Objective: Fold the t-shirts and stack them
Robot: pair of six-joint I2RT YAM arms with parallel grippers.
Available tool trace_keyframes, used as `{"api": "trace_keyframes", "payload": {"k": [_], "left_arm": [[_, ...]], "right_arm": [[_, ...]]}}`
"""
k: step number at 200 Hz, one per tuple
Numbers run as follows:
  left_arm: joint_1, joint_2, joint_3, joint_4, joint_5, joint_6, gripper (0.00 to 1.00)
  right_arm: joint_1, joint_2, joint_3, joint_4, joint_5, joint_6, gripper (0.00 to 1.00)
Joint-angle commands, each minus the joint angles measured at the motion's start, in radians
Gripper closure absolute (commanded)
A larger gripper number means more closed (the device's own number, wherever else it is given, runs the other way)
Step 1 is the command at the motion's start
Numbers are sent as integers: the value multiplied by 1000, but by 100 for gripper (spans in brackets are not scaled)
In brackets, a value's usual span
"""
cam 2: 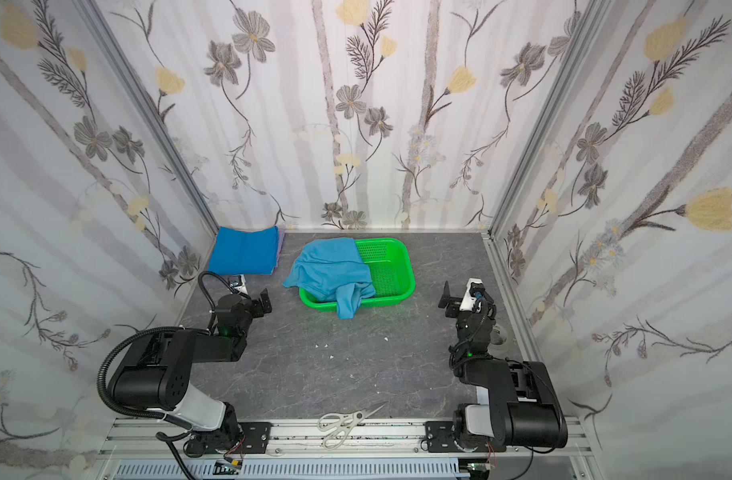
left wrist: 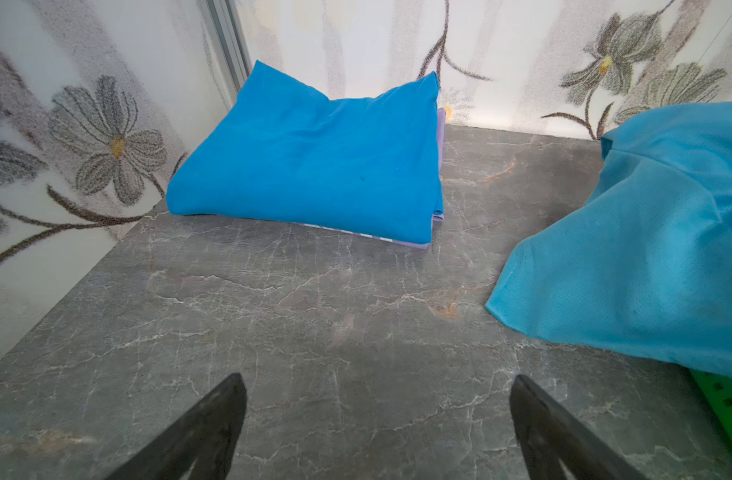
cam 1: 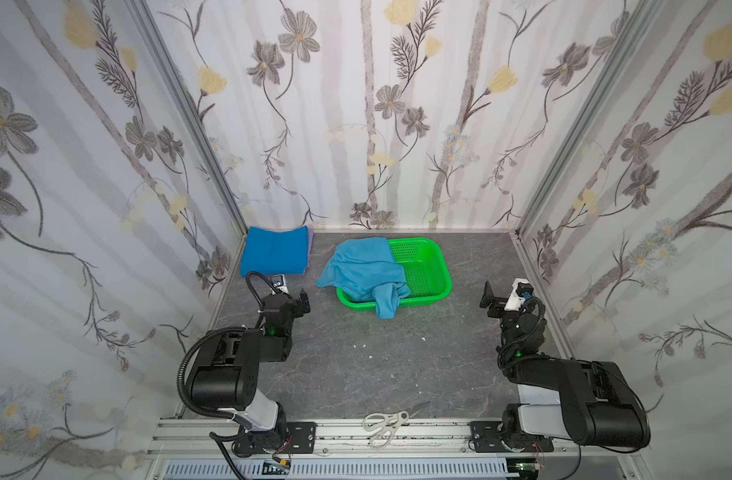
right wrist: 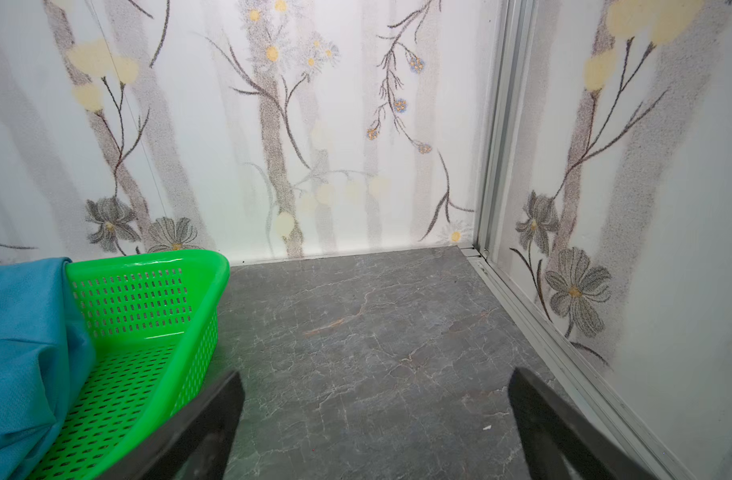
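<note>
The light-blue shirt was seen crumpled in the basket at the far middle of the surface. One end was spilled over the near rim and a fold was draped over the left rim. The stack of folded shirts, royal blue on top with a lilac edge shown beneath, was set in the far left corner, apart from the basket.

The left gripper was held empty with its jaws wide apart, near the stack's front edge. The right gripper was likewise spread and empty, to the right of the basket.

Trouble was judged likeliest at the lift. If the shirt were pulled sideways by one corner, the light basket could be dragged or tipped by cloth caught on its rim. If several layers were pinched together, a tangled bundle might be raised and flat spreading hampered. The stack could also be knocked askew by a careless swing of the left arm.
</note>
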Motion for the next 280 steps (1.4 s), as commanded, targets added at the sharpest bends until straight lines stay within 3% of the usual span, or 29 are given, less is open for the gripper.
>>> {"api": "trace_keyframes", "payload": {"k": [1, 178, 207, 242, 255, 280], "left_arm": [[0, 2, 1, 16, 1, -3, 0], [-3, -2, 0, 22, -22, -2, 0], [-40, -108, 88, -226, -224, -30, 0], [-74, -127, 275, -611, -449, -162, 0], [-79, -133, 353, -793, -444, -283, 0], [-114, -126, 533, -1157, -342, -449, 0]], "right_arm": [[2, 3, 9, 11, -14, 0, 0], [-1, 2, 7, 11, -17, 2, 0], [-19, 6, 22, -9, -62, 11, 0], [-33, -5, 33, -41, -76, 22, 0], [-23, -33, 57, -101, -46, 19, 0], [-6, -113, 188, -410, 12, 25, 0]]}}
